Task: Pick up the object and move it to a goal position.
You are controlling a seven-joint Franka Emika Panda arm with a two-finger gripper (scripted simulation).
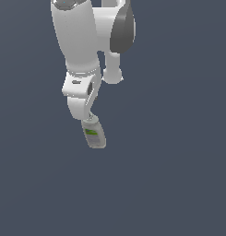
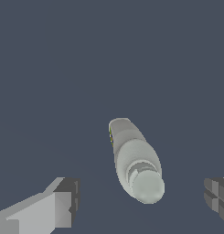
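Below the white arm [image 1: 80, 41], on the plain dark blue-grey bench [image 1: 179, 184], a small grey-beige bottle [image 1: 94, 134] is seen with its pale cap pointing up towards the wrist. In the wrist view, the fingers [image 2: 54, 208] are spread wide, one on either side of the bottle [image 2: 134, 160], and a clear gap is left on both sides; nothing is held or touched. The pale round cap [image 2: 147, 186] is shown end-on only in that view. The green-and-white label [image 1: 92, 133] is shown clearly only in the exterior view, where the fingers are largely hidden behind the hand.
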